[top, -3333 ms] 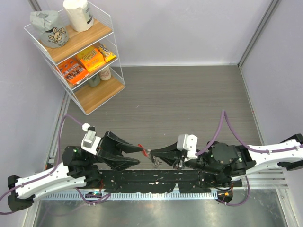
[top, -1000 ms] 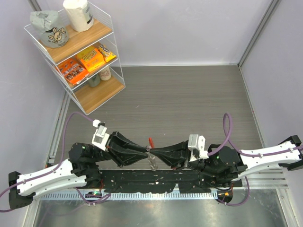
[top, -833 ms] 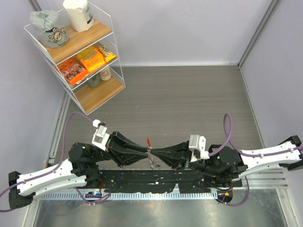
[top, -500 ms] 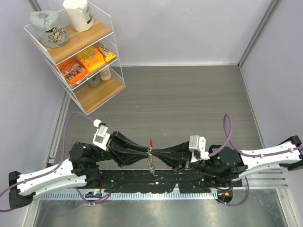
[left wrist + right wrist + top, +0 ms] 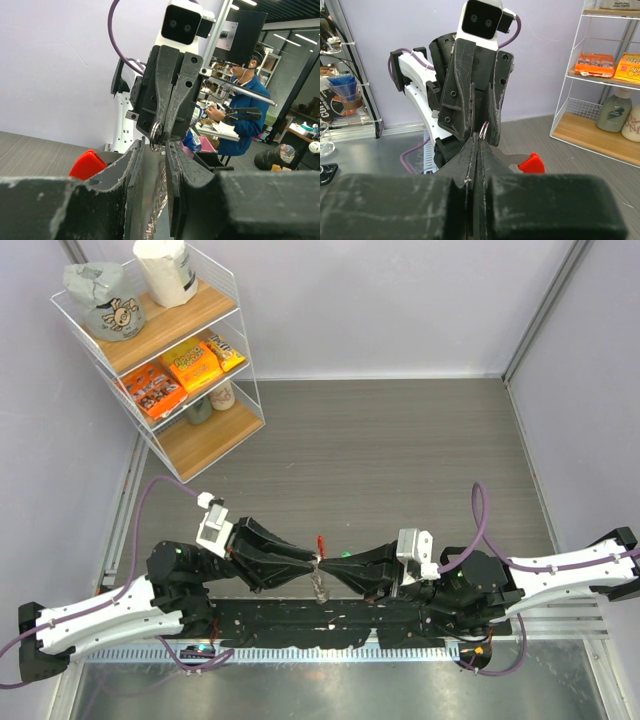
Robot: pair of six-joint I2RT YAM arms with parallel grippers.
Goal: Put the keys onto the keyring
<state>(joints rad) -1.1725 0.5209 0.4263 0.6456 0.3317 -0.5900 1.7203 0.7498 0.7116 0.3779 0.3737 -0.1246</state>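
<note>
My left gripper [image 5: 312, 567] and right gripper [image 5: 327, 569] meet tip to tip above the near rail. The left one is part open around the keyring. Its red part [image 5: 320, 541] sticks out to the far side, and its silvery chain [image 5: 320, 588] hangs below. The red part also shows in the left wrist view [image 5: 89, 164] and in the right wrist view [image 5: 532, 162]. The right gripper [image 5: 477, 138] is shut, and a thin silver ring [image 5: 484, 128] pokes from its tip. A green speck [image 5: 346, 554], seemingly the green key, sits at its fingers. The black key is out of view.
A white wire shelf [image 5: 240, 390] with snack packs, bottles and bags stands at the far left, and shows in the right wrist view [image 5: 570, 90]. The arms' black base rail [image 5: 330, 620] runs along the near edge. Purple-grey walls enclose the grey table [image 5: 400, 460].
Since 3.3 s ago the left gripper has moved in until the two grippers' tips touch. In the last second the red part stayed put, the chain swung slightly, and a green speck appeared at the right fingers.
</note>
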